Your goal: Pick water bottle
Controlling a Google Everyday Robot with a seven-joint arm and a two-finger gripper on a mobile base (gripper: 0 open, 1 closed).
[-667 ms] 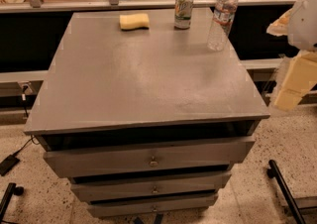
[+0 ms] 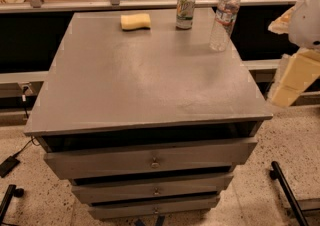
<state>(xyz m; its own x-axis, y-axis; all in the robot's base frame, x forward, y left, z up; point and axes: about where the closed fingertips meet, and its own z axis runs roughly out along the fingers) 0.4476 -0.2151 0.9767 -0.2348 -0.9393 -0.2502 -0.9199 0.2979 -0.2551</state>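
Observation:
The water bottle [image 2: 223, 17] is a tall, slim, clear bottle with a white cap and a white-and-red label band. It stands upright near the far right corner of the grey cabinet top [image 2: 145, 80]. My gripper [image 2: 286, 90] is a cream-coloured part under the white arm [image 2: 307, 15] at the right edge of the view. It is off the cabinet's right side, nearer to me than the bottle, apart from it and holding nothing I can see.
A green-and-silver drink can [image 2: 185, 9] stands left of the bottle at the far edge. A yellow sponge [image 2: 135, 21] lies further left. The cabinet has three drawers [image 2: 152, 160] in front. A rail and shelving run behind it. Black cart legs [image 2: 287, 190] stand on the floor.

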